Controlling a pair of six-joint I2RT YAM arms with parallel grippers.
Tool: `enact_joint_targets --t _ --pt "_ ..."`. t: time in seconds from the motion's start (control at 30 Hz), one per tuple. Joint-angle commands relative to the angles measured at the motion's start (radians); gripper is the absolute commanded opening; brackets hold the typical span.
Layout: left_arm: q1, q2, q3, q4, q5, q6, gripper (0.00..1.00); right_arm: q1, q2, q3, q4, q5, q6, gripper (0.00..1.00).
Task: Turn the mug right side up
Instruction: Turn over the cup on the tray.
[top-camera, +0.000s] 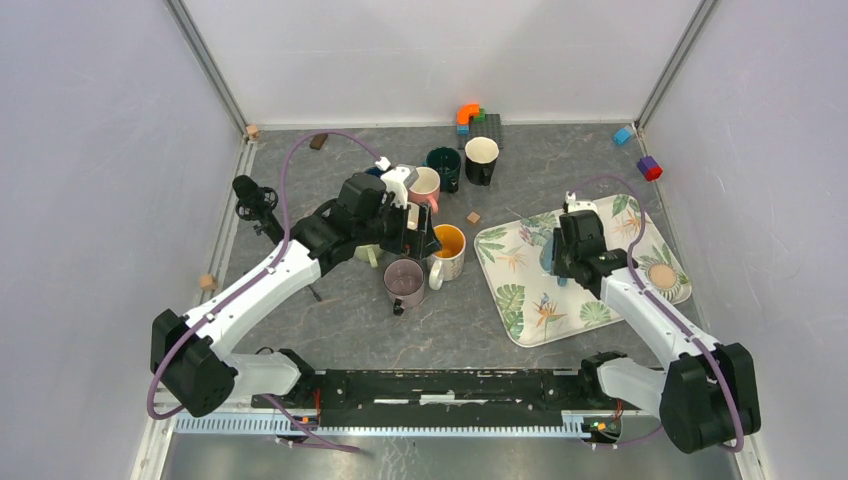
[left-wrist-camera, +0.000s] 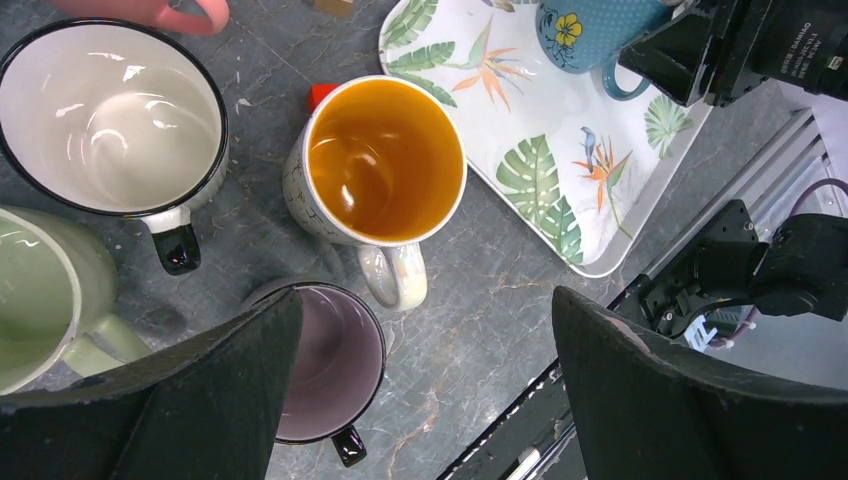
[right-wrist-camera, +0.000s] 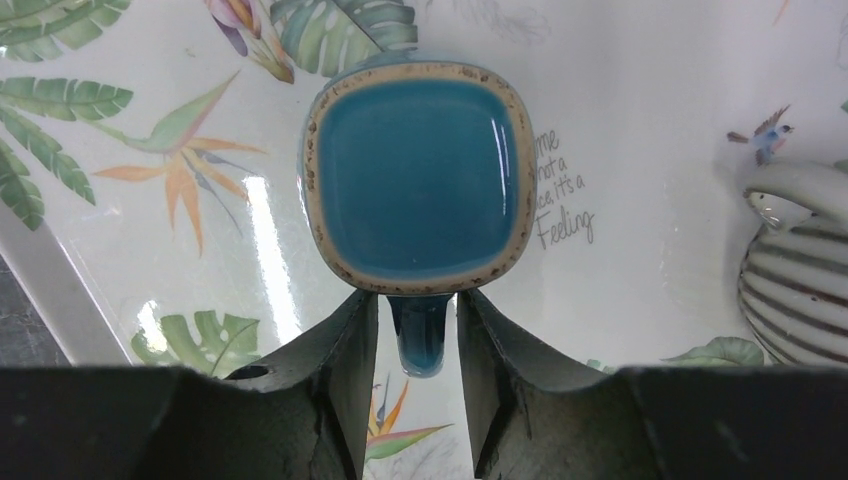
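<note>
A blue mug (right-wrist-camera: 420, 170) stands upside down on the leaf-patterned tray (right-wrist-camera: 640, 120), its flat glazed base facing up. My right gripper (right-wrist-camera: 418, 300) is over it, with its jaws close on either side of the mug's handle (right-wrist-camera: 422, 340) and still closing on it. In the top view the right gripper (top-camera: 560, 262) hides most of the mug. The left wrist view shows the mug's side (left-wrist-camera: 585, 30) with a yellow flower. My left gripper (left-wrist-camera: 425, 300) is wide open and empty, hovering above the upright mugs left of the tray (top-camera: 520, 300).
Upright mugs stand below the left gripper: orange-lined (left-wrist-camera: 385, 160), purple (left-wrist-camera: 335, 360), white-lined with a black rim (left-wrist-camera: 110, 110), pale green (left-wrist-camera: 40, 290). A striped ceramic piece (right-wrist-camera: 800, 270) lies on the tray. Toy blocks (top-camera: 470, 115) lie at the back wall.
</note>
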Motion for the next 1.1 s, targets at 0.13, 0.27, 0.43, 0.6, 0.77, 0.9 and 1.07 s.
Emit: enact_joint_targets --t 0.13,0.27,0.43,0.6,0.77,0.9,1.07 --pt "0.005 -0.041 0.014 0.035 0.040 -0.084 1.00 -0.006 0.014 0.016 0.024 -0.036 -0.028 0.29" --pt "0.005 -0.057 0.012 0.038 0.044 -0.104 1.00 -0.010 0.019 0.033 0.022 -0.067 -0.029 0.13" --pt "0.005 -0.088 0.007 0.076 0.062 -0.169 1.00 -0.010 -0.016 0.096 0.010 -0.106 -0.017 0.00" --pt "0.005 -0.106 -0.005 0.145 0.096 -0.259 1.00 -0.009 -0.065 0.203 0.013 -0.170 0.017 0.00" --pt "0.004 -0.110 -0.011 0.233 0.146 -0.338 1.00 -0.010 -0.096 0.297 0.035 -0.260 0.062 0.00" --pt "0.005 -0.106 -0.018 0.304 0.172 -0.403 1.00 -0.009 -0.120 0.334 0.099 -0.369 0.131 0.00" --pt "0.012 -0.084 -0.038 0.407 0.205 -0.488 1.00 -0.010 -0.137 0.312 0.283 -0.537 0.284 0.00"
